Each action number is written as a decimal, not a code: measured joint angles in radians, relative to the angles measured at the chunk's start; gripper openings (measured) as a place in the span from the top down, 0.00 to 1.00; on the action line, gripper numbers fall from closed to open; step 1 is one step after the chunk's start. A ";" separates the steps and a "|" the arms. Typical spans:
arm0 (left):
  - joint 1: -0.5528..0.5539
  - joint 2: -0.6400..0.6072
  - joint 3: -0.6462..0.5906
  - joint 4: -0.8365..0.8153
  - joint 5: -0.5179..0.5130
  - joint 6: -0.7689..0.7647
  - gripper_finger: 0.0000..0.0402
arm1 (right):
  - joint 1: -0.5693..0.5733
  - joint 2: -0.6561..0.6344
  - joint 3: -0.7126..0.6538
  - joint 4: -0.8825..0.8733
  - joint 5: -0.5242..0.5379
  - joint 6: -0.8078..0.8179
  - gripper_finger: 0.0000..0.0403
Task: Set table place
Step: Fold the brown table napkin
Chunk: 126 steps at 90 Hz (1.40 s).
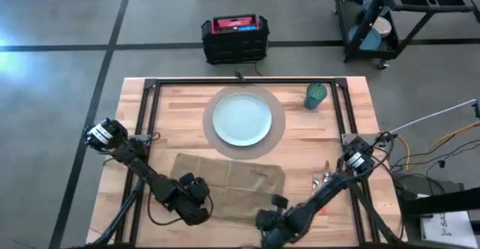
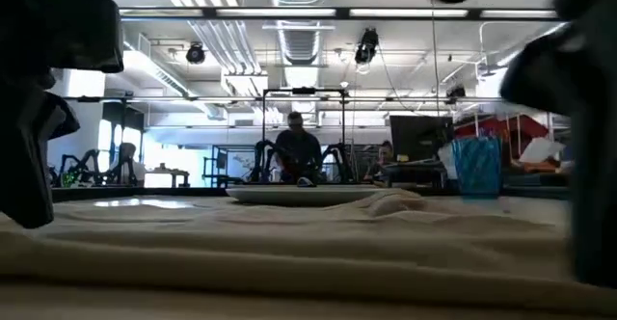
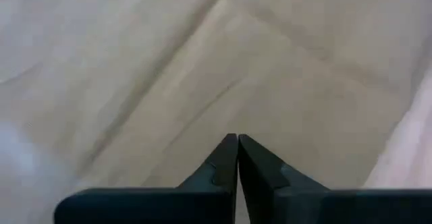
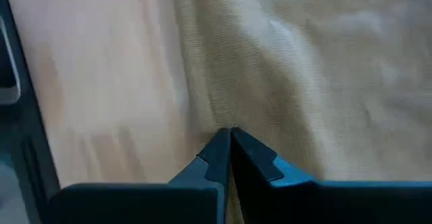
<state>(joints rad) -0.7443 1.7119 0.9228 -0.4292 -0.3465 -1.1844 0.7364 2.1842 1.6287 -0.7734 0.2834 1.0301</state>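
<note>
One napkin (image 1: 229, 178) spread on table (image 1: 300, 129), one plate (image 1: 241, 118), one cup (image 1: 316, 95), both jaws closed empty over napkin.

plate (image 1: 241, 119) on mat (image 1: 279, 129), cup (image 1: 316, 96) right (napkin (image 1: 225, 179) nearer)

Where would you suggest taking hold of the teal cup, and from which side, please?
Probably by the cup's rim from straight above: it seems to stand upright near the table's far right corner, apart from the plate, with bare wood around it. The right tool, at the napkin's near edge, is on the cup's side.
</note>
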 joint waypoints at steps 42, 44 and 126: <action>-0.204 -0.002 0.289 -0.385 -0.085 0.308 1.00 | 0.139 -0.026 0.061 -0.160 0.188 0.135 1.00; -0.215 -0.002 0.309 -0.414 -0.087 0.321 1.00 | 0.141 -0.026 0.063 -0.150 0.187 0.126 0.99; -0.340 -0.003 0.089 -0.349 0.025 0.091 0.38 | 0.165 -0.025 -0.031 -0.103 0.216 0.087 0.54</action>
<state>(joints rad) -1.0840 1.7088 1.0122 -0.7782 -0.3218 -1.0931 0.9016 2.1597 1.5978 -0.8764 0.4992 1.1168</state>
